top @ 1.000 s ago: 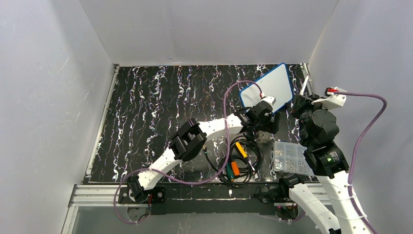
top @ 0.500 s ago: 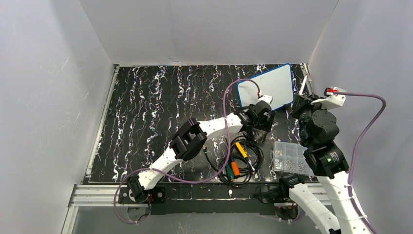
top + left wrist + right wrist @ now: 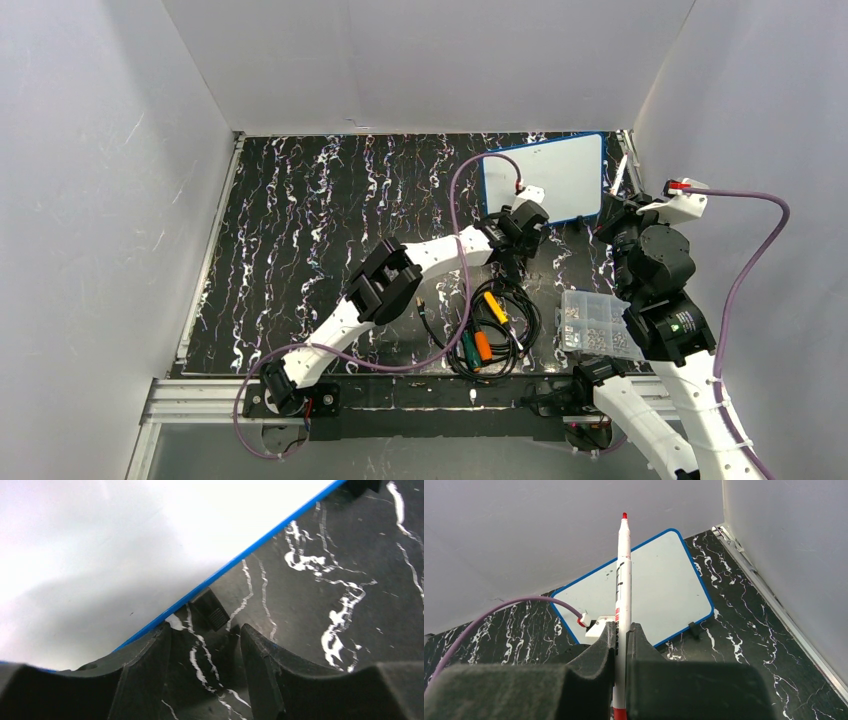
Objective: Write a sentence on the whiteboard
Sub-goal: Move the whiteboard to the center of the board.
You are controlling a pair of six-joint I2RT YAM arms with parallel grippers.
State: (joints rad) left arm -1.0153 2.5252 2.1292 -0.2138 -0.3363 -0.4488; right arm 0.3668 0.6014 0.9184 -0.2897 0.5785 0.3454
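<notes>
The whiteboard (image 3: 550, 175), white with a blue rim, lies flat at the far right of the marbled table (image 3: 320, 230); it also shows in the right wrist view (image 3: 659, 585). No sentence shows on its face. My left gripper (image 3: 524, 222) sits at the board's near edge (image 3: 235, 562). In its own wrist view the left gripper (image 3: 205, 629) is open, with a small black clip between the fingers. My right gripper (image 3: 622, 630) is shut on a white marker (image 3: 623, 575). The marker's red tip points up over the board, clear of its surface. From above, that marker (image 3: 619, 174) stands just right of the board.
A small black clip (image 3: 694, 628) lies by the board's near edge. A clear screw box (image 3: 595, 322) sits near the right arm. A tangle of black cables with orange, green and yellow screwdrivers (image 3: 485, 335) lies near the front. White walls close in the table.
The whiteboard has turned from slanted to nearly square with the back wall. My left gripper has slid left along its near edge and its jaws have narrowed. The right arm has stayed put.
</notes>
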